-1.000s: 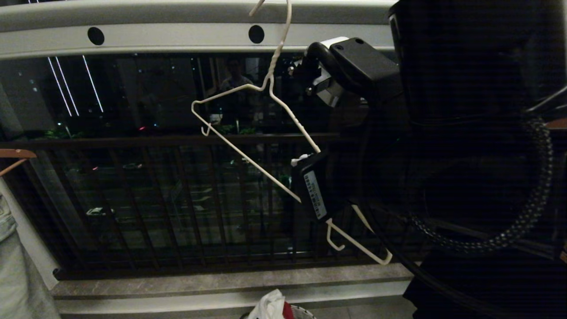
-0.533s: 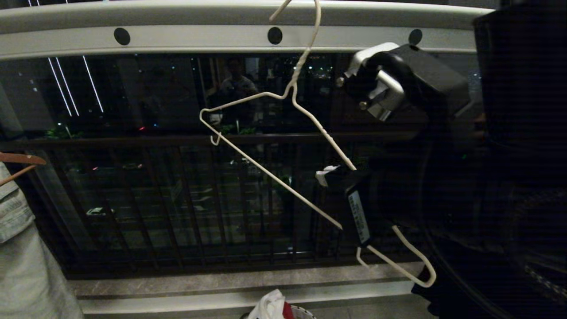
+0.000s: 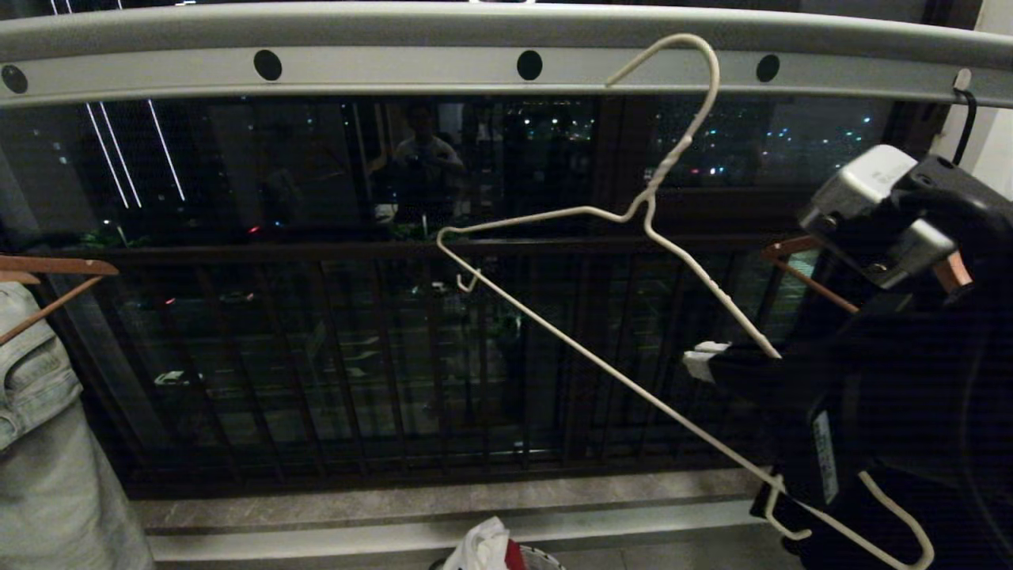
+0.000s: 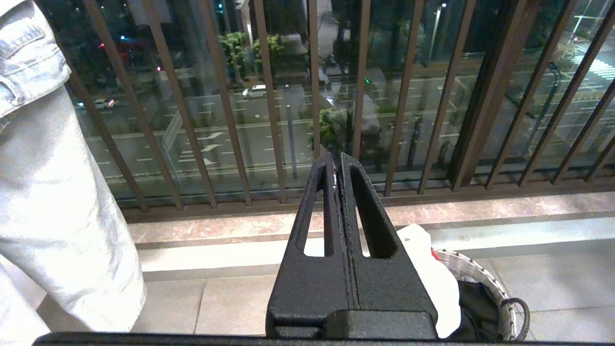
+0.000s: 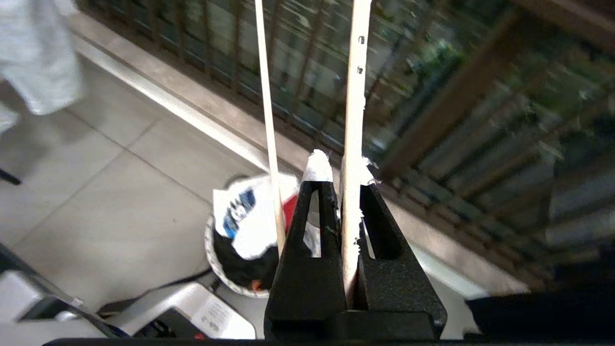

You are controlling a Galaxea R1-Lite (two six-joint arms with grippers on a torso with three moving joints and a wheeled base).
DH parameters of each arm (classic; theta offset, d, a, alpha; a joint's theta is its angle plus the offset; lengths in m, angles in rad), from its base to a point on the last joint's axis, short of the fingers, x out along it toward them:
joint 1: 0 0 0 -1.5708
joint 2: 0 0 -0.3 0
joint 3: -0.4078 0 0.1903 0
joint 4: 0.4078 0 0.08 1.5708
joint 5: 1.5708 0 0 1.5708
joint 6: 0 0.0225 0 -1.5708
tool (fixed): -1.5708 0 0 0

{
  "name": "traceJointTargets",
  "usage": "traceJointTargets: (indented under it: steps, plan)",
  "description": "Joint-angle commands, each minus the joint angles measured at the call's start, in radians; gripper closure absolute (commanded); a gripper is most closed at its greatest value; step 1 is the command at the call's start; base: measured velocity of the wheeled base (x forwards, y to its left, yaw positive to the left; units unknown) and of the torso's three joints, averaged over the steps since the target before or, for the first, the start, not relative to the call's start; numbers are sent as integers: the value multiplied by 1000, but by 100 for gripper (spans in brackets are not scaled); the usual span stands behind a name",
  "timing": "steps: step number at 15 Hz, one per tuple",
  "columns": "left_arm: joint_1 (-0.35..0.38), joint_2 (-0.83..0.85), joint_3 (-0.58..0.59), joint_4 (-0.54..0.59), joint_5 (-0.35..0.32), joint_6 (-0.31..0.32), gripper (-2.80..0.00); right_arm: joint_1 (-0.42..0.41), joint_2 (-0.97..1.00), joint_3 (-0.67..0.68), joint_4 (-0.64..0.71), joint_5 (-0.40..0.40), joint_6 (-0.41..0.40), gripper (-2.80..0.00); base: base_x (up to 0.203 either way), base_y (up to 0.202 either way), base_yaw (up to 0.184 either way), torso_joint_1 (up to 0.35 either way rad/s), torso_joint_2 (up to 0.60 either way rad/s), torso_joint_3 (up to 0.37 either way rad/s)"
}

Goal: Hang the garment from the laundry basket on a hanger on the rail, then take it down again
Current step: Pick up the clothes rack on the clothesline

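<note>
One thin cream-white hanger [image 3: 601,317], tilted, is clamped by its sloping shoulder in the right gripper [image 3: 736,360] at right of frame, hook in front of the rail [image 3: 396,67]. Open air lies left. The left gripper [image 4: 336,166] is closed, empty. The garment [image 5: 250,216] sits in the laundry basket [image 5: 214,259].

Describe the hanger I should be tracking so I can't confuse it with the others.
Start at the long grey rail with round holes along the top of the head view. In front of it hangs the tilted hanger, its hook overlapping the bar, its shoulder clamped in the right gripper. It is thin cream-white wire with a twisted neck; the neighbouring hangers are thick brown wood.
</note>
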Motion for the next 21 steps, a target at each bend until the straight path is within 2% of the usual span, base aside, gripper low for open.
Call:
traceJointTargets:
  steps: [1, 7, 10, 12, 14, 17, 19, 21]
  plan:
    - [0, 1, 0, 0, 1, 0, 0, -72, -80, 75, 1, 60, 0, 0, 0, 0, 0, 0, 0, 0]
    - [0, 1, 0, 0, 1, 0, 0, -218, -92, 157, 2, 271, -24, 0, 0, 0, 0, 0, 0, 0]
    - [0, 1, 0, 0, -1, 0, 0, -341, -82, 172, 1, 451, -82, 0, 0, 0, 0, 0, 0, 0]
    - [0, 1, 0, 0, 0, 0, 0, -430, -54, 173, -28, 536, -117, 0, 0, 0, 0, 0, 0, 0]
    - [0, 1, 0, 0, 1, 0, 0, -492, -2, 174, -115, 583, -128, 0, 0, 0, 0, 0, 0, 0]
    - [0, 1, 0, 0, -1, 0, 0, -514, 70, 173, -206, 608, -133, 0, 0, 0, 0, 0, 0, 0]
    - [0, 1, 0, 0, 1, 0, 0, -514, 93, 186, -238, 617, -208, 0, 0, 0, 0, 0, 0, 0]
    - [0, 1, 0, 0, 1, 0, 0, -515, 99, 215, -243, 689, -238, 0, 0, 0, 0, 0, 0, 0]
